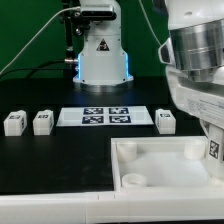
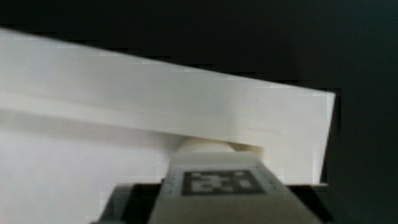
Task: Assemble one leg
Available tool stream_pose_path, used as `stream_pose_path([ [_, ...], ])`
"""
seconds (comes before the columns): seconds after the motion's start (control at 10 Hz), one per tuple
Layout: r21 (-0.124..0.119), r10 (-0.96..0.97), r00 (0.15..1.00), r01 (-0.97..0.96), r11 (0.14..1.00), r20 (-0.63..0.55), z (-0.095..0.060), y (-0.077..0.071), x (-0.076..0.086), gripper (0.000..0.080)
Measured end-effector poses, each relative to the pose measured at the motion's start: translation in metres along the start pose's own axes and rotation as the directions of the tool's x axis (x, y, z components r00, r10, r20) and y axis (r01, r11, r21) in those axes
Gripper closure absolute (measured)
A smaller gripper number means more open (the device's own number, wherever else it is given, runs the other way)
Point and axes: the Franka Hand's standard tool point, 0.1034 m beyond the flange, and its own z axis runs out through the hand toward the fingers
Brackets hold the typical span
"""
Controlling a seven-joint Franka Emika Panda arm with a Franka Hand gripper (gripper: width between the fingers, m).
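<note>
My gripper (image 1: 211, 140) is at the exterior view's right, shut on a small white leg (image 1: 213, 151) with a black-and-white tag. It holds the leg upright over the near right corner of the large white tray-like part (image 1: 150, 163). In the wrist view the leg (image 2: 219, 180) sits between my gripper's (image 2: 219, 195) dark jaws. Its far end lies against the tray-like part (image 2: 125, 110) near a corner; I cannot tell whether it is in a hole. Three more legs lie on the table: two at the left (image 1: 13, 122) (image 1: 42, 121) and one right of centre (image 1: 165, 121).
The marker board (image 1: 95, 116) lies flat between the loose legs. The robot's base (image 1: 100, 55) stands behind it. A round corner hole (image 1: 131, 181) shows at the tray-like part's near left corner.
</note>
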Motion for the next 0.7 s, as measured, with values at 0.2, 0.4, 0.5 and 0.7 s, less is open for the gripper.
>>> stream_pose_path([
  [0.2, 0.016, 0.005, 1.000, -0.005, 1.000, -0.004, 0.0006, -0.0002, 0.0003, 0.0448],
  [0.4, 0.015, -0.037, 0.999, 0.037, 0.999, -0.004, 0.0007, -0.0001, 0.0000, 0.0264],
  [0.5, 0.008, -0.157, 0.988, 0.157, 0.988, -0.005, 0.0003, 0.0006, 0.0026, 0.0264],
  [0.7, -0.019, -0.525, 0.851, 0.525, 0.851, -0.020, -0.0041, -0.0037, 0.0066, 0.0157],
])
